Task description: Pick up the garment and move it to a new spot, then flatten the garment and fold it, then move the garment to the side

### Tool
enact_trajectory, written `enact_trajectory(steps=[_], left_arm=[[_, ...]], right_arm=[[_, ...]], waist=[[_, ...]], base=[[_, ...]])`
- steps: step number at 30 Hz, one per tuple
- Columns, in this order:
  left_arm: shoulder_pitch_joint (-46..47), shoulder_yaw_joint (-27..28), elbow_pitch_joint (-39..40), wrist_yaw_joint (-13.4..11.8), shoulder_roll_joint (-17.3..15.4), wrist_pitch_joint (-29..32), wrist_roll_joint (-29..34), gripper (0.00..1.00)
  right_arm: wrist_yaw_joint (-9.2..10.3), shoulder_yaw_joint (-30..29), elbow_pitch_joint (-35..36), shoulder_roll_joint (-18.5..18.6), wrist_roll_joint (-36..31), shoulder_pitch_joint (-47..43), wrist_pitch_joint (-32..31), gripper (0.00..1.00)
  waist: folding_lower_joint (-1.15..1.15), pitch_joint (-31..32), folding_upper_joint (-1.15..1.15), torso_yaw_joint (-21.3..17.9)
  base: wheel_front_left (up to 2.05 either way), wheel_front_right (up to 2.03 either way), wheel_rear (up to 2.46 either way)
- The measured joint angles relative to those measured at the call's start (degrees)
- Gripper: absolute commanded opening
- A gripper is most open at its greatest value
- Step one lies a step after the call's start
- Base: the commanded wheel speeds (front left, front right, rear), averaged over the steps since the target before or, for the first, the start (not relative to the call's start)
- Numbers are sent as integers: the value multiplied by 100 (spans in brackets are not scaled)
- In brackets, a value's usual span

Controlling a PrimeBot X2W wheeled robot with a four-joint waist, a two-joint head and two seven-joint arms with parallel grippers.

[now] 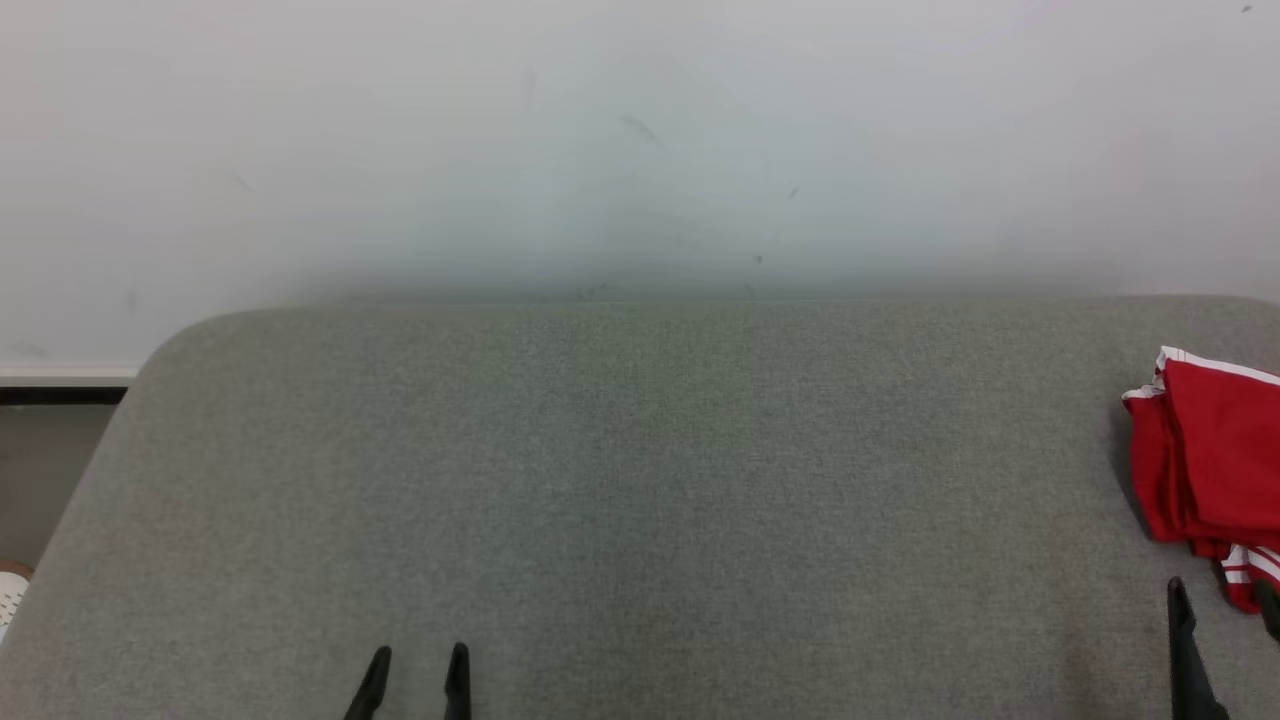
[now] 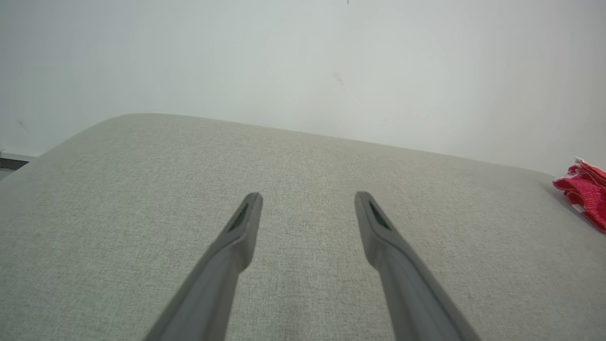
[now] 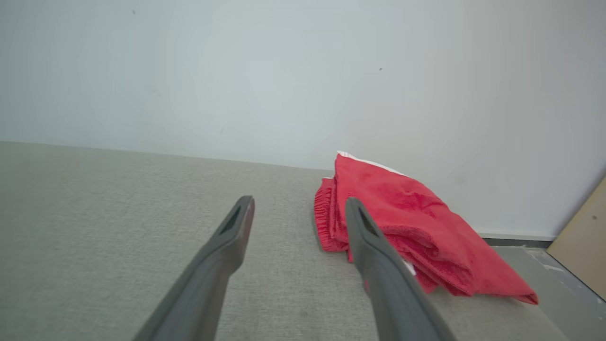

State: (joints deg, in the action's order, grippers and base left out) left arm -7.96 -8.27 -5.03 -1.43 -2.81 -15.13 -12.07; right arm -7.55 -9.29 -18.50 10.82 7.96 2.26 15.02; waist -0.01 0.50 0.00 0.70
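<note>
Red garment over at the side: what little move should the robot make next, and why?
Probably ease the right arm's open fingers forward and rightward onto the garment: it lies untouched near the grey surface's right edge, closest to that arm, which holds nothing.

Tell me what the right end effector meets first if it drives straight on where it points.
Most likely the folded red garment: it lies just ahead of the open right end effector, overlapping one finger's line. Depth is unclear; the other finger may pass beside it.

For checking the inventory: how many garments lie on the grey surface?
1: the red garment, folded, at the surface's right edge, ahead of the right gripper. Others may lie outside view.
</note>
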Motion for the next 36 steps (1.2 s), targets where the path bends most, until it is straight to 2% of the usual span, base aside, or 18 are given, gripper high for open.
enact_trajectory(steps=[5, 10, 17, 35, 36], left_arm=[[-92, -27, -105, 257, 1, 0, 177, 100], [-182, 43, -205, 402, 1, 0, 230, 100], [-219, 121, -224, 468, 0, 0, 283, 100], [-222, 56, -205, 386, 1, 0, 310, 100], [-222, 48, -216, 382, 1, 0, 310, 0]], right_arm=[[0, 100, 709, -530, -198, -681, 0, 100], [0, 129, 925, -710, -280, -1020, 1, 100], [0, 207, 857, -766, -337, -1111, 1, 100], [0, 391, 845, -789, -328, -1122, 1, 100], [0, 398, 847, -789, -328, -1122, 1, 0]], waist=[[0, 135, 0, 3], [0, 241, 0, -57], [0, 335, 0, -126], [1, 279, 0, -121], [1, 277, 0, -115]], base=[[0, 0, 0], [0, 0, 0], [0, 0, 0], [0, 0, 0], [0, 0, 0]])
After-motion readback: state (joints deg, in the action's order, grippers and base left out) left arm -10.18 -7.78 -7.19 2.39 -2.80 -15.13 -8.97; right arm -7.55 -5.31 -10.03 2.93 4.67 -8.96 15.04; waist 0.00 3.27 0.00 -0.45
